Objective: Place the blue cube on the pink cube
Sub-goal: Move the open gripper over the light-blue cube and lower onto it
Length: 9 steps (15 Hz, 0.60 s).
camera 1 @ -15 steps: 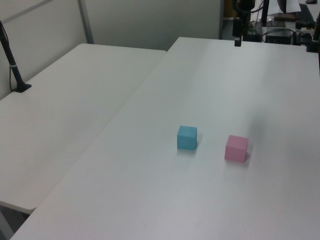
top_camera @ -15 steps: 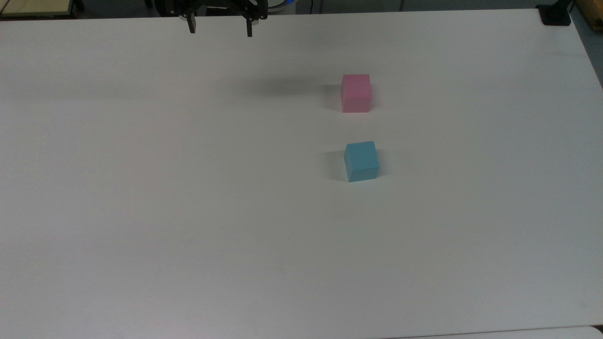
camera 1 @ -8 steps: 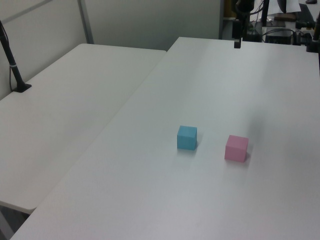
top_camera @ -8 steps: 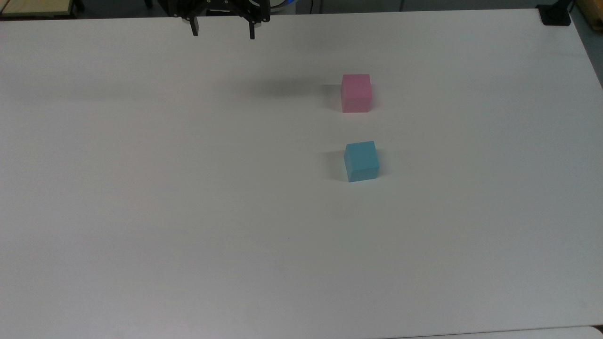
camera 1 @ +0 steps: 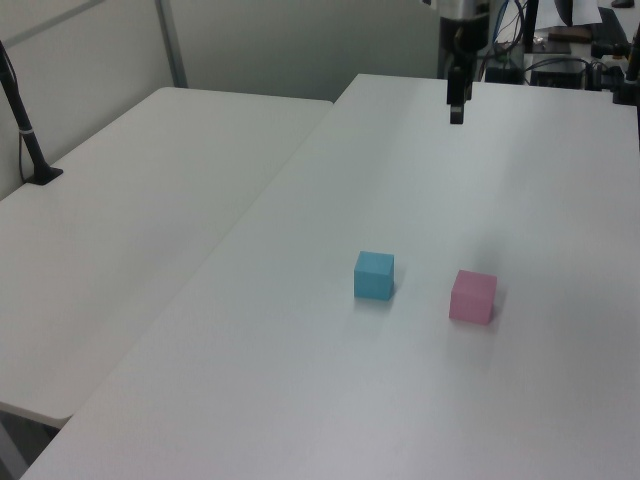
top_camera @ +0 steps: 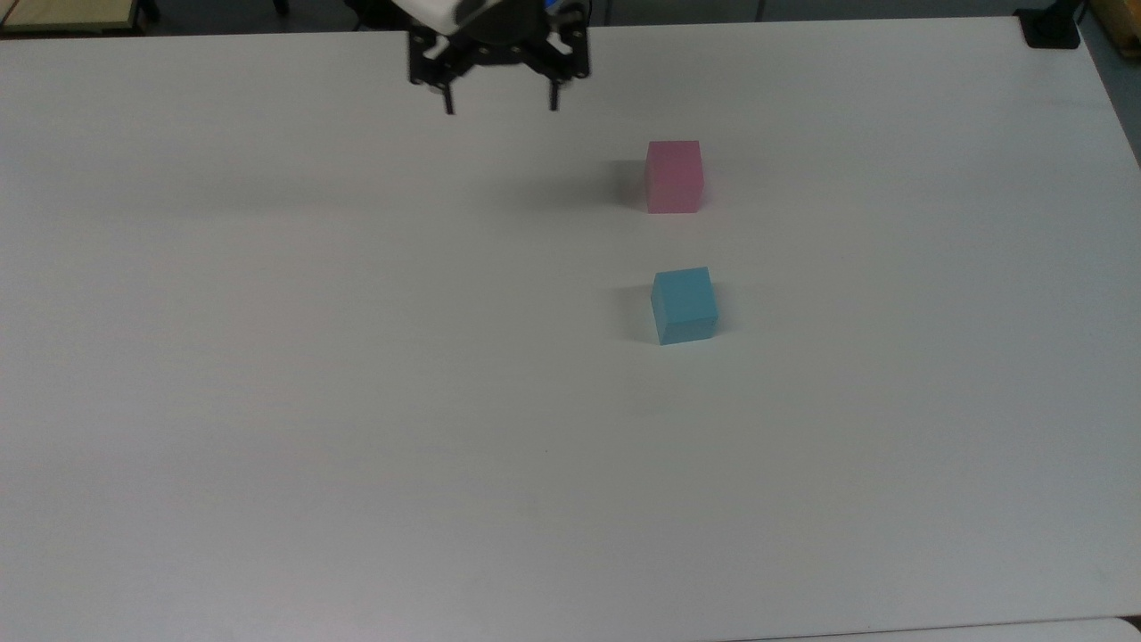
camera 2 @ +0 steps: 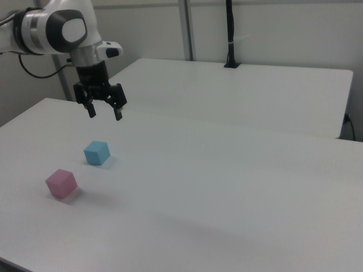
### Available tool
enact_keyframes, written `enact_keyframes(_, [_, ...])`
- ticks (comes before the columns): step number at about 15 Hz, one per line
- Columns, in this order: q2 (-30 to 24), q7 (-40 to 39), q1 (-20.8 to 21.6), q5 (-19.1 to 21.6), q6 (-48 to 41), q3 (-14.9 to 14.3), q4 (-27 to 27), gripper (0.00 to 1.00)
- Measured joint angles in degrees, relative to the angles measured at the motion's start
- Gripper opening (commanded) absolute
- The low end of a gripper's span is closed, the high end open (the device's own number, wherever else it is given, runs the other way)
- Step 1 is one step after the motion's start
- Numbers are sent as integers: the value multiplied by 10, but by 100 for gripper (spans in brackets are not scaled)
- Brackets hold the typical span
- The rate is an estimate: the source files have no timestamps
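The blue cube (top_camera: 684, 305) (camera 1: 374, 275) (camera 2: 96, 152) rests on the white table, apart from the pink cube (top_camera: 674, 176) (camera 1: 472, 296) (camera 2: 60, 182), which stands farther toward the top view's upper edge. My gripper (top_camera: 500, 109) (camera 1: 456, 108) (camera 2: 104, 113) hangs open and empty above the table, well up and to the top view's left of both cubes. Its black fingers point down.
The white table (top_camera: 357, 401) spreads wide on all sides of the cubes. A second white table (camera 1: 130, 210) adjoins it, with a black post (camera 1: 25, 130) (camera 2: 229, 34) clamped at its edge. A black mount (top_camera: 1050, 27) sits at the top view's upper right corner.
My gripper has moved toward the top view's right and lower, coming closer to the pink cube while staying open. Both cubes have stayed put.
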Motion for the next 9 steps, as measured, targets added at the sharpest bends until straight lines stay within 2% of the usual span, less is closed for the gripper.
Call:
enact_keyframes(6, [37,79,17,12,62,73,2,100])
enact_keyframes(9, [65,130,51,12,81,84,15,100])
